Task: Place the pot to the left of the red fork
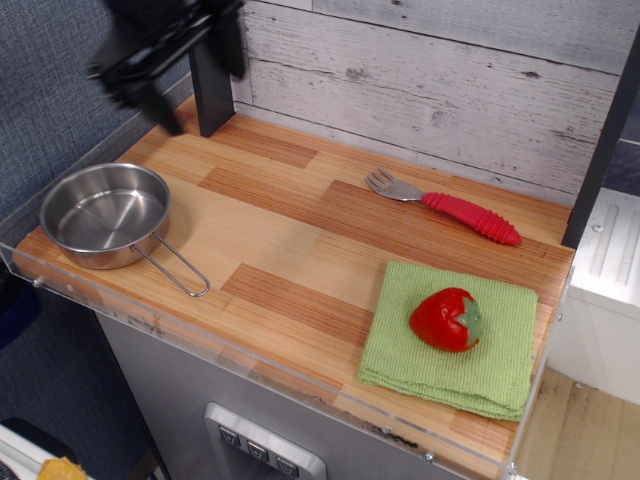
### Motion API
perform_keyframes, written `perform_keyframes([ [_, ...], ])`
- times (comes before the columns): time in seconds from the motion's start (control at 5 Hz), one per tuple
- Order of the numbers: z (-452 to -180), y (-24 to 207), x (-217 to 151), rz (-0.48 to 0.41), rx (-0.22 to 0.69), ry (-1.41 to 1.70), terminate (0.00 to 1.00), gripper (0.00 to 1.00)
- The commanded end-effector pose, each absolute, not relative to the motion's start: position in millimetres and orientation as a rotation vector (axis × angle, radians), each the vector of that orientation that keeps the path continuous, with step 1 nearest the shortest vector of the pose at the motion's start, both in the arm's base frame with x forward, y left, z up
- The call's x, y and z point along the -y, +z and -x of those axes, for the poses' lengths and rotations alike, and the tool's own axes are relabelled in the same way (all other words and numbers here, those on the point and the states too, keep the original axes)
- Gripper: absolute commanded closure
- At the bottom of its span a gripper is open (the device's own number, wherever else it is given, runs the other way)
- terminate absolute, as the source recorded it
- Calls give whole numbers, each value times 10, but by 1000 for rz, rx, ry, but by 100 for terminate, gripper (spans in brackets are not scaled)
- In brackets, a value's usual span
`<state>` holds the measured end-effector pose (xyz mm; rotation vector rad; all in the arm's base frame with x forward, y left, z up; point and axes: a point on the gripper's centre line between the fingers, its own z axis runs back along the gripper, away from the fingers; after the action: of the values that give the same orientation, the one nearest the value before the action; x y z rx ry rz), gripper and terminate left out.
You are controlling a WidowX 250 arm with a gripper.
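Note:
The pot (105, 215), a small shiny steel pan with a thin wire loop handle (175, 268) pointing right and forward, sits at the left front of the wooden table. The red fork (447, 207) lies at the back right, tines to the left. My gripper (150, 100) hangs in the air at the upper left, above and behind the pot, blurred by motion. Its fingers point down and I cannot make out whether they are open. It holds nothing that I can see.
A red toy strawberry (446, 319) rests on a green cloth (450, 340) at the front right. A dark post (210, 70) stands at the back left. A clear plastic rim (250, 365) runs along the table's front and right edges.

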<state>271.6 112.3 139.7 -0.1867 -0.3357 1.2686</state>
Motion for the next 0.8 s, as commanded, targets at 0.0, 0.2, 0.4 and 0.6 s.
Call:
perform_keyframes([
  [0.0, -2675, 1242, -1463, 87, 384, 1176, 0, 0],
  [0.2, -2687, 1080, -1569, 36, 382, 1166, 0, 0],
  [0.4, -2724, 874, -1646, -18, 350, 1157, 0, 0],
  [0.6, -2743, 694, -1725, -58, 322, 1160, 0, 0],
])
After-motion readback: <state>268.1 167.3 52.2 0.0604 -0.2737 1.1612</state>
